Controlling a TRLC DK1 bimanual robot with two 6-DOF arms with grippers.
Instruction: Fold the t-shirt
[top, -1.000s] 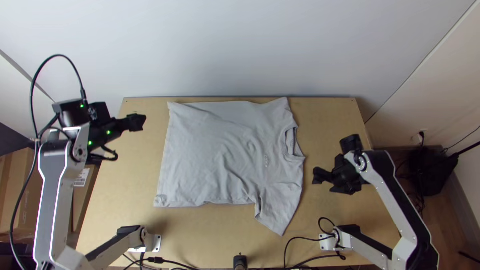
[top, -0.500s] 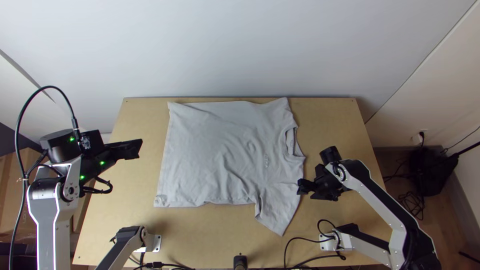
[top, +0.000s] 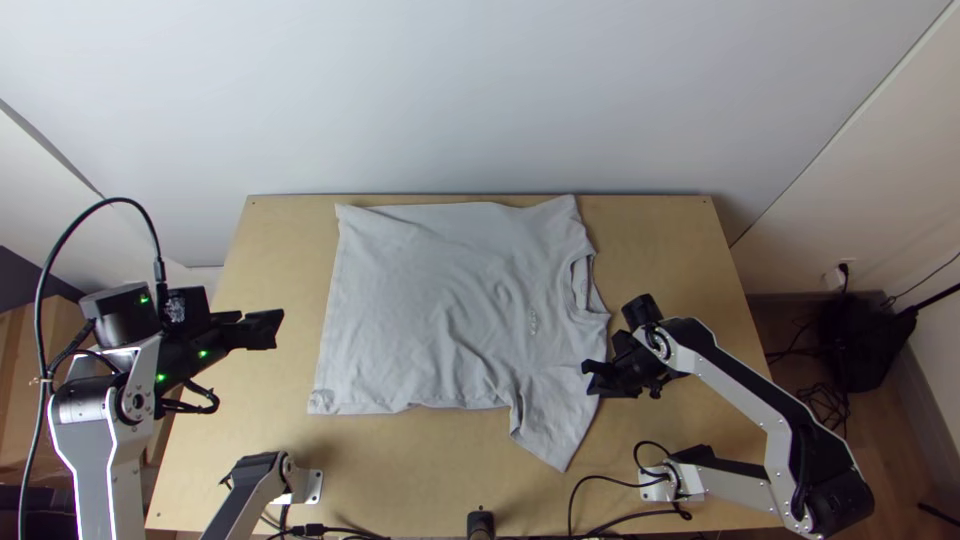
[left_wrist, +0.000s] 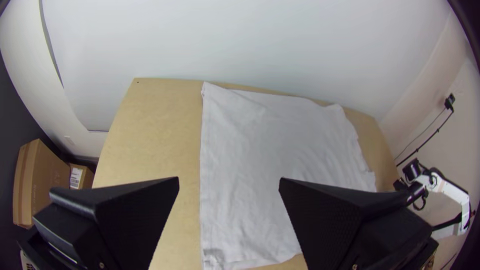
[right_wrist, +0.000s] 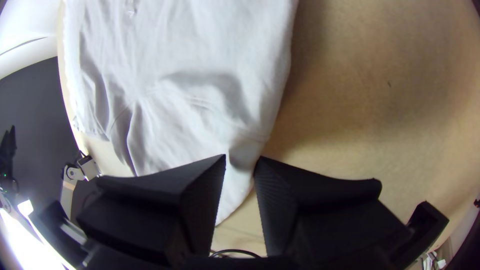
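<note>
Right hand (top: 591, 379) parted narrowly over sleeve (top: 556, 425) of spread t-shirt (top: 430, 300); left hand (top: 268, 329) parted wide, beside it.

One t-shirt (top: 450, 300) on one wooden desk (top: 650, 240); two arms, a left arm (top: 95, 490) and a right arm (top: 735, 385), rising from two base mounts near the desk's two near corners; two grippers, a left gripper (top: 264, 329) towards the left edge and a right gripper (top: 590, 377), two fingers apiece, four altogether; two cardboard boxes beyond the left edge, one large (left_wrist: 47, 175), one small (left_wrist: 85, 175)
</note>
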